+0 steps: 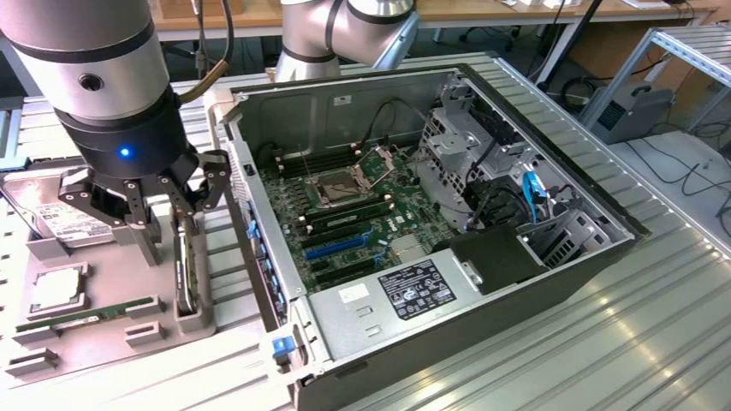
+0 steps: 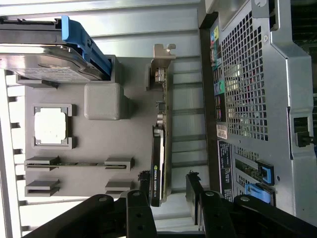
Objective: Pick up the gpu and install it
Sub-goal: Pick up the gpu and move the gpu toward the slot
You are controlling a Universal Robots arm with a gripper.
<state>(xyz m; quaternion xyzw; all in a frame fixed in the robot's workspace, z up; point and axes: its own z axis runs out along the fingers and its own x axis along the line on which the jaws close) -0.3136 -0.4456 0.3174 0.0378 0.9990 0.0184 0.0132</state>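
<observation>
Your claw (image 1: 168, 233) hangs with fingers apart, gripping nothing, just above the slim black rectangular gpu card (image 2: 157, 168), which stands on edge in the grey plastic tray (image 2: 99, 144) beside the open computer case (image 1: 331, 103).

A robotics lab: ribbed aluminium workbench (image 1: 639, 342), opened computer case (image 1: 331, 107), wooden desks (image 1: 491, 12), trailing cables (image 1: 694, 168).

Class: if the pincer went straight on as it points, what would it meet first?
Probably the gpu, standing on edge in the grey tray: the open pincer hangs over it, a finger to each side. Depth is unclear.
</observation>
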